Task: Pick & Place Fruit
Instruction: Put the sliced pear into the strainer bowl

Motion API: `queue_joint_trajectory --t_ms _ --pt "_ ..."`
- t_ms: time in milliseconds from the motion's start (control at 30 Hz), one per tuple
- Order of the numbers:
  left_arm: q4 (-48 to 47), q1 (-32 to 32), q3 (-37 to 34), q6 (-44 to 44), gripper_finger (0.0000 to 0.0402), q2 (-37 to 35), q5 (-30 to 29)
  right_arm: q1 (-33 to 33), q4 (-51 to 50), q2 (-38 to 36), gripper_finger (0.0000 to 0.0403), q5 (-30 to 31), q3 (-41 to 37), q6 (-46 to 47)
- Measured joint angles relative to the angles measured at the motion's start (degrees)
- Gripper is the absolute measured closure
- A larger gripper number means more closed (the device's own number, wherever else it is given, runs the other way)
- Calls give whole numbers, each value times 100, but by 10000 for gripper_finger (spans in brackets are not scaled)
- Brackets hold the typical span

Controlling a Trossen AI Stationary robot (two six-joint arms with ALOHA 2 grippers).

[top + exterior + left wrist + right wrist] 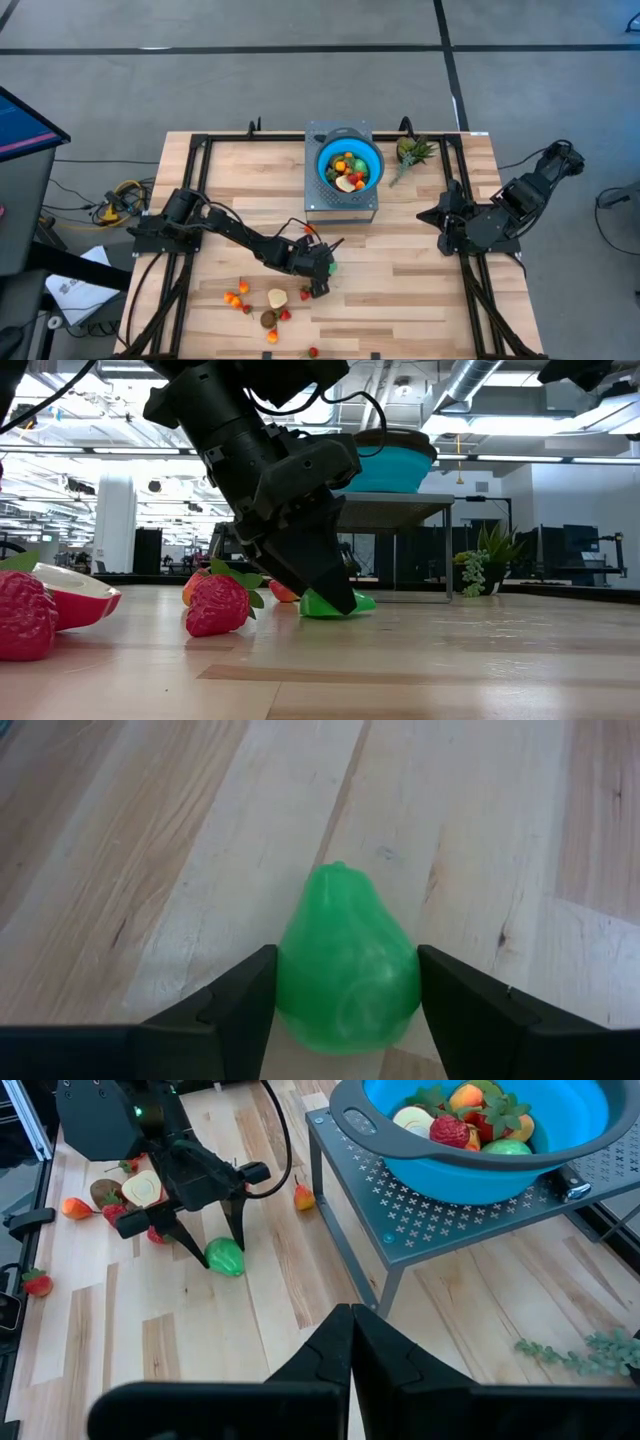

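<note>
A green toy pear [348, 965] lies on the wooden table, just right of the loose fruit cluster [270, 300]; it also shows as the pear [225, 1257] in the right wrist view. My left gripper [345, 1010] is low over the table and part open around the pear. The blue bowl [350, 165], with several fruits in it, stands on a grey perforated stand [340, 205] at the far middle. My right gripper [350, 1325] hangs shut and empty, raised above the table's right side, as the right gripper [428, 213] in the high view. My left gripper pinches the pear's wide lower body [295, 980] between its two fingers, one on each flank. The fingers slant down from the table's left. The pear lies on its side on the table, its narrow stem end [338, 870] pointing away from the gripper.
Strawberries, small orange fruits, a cut apple half and a brown fruit lie scattered near the front left [245, 295]. A small orange fruit [304, 1198] lies beside the stand's leg. A spiky pineapple-like piece [412, 152] lies right of the stand. A black frame rail [190, 200] runs along the table's sides.
</note>
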Motion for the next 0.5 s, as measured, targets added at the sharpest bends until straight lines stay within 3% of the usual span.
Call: queue_joint_trajectory --t_ms 500 --pt "9 7 -24 42 183 -1014 -34 0 -4 -2 403 -73 0 -2"
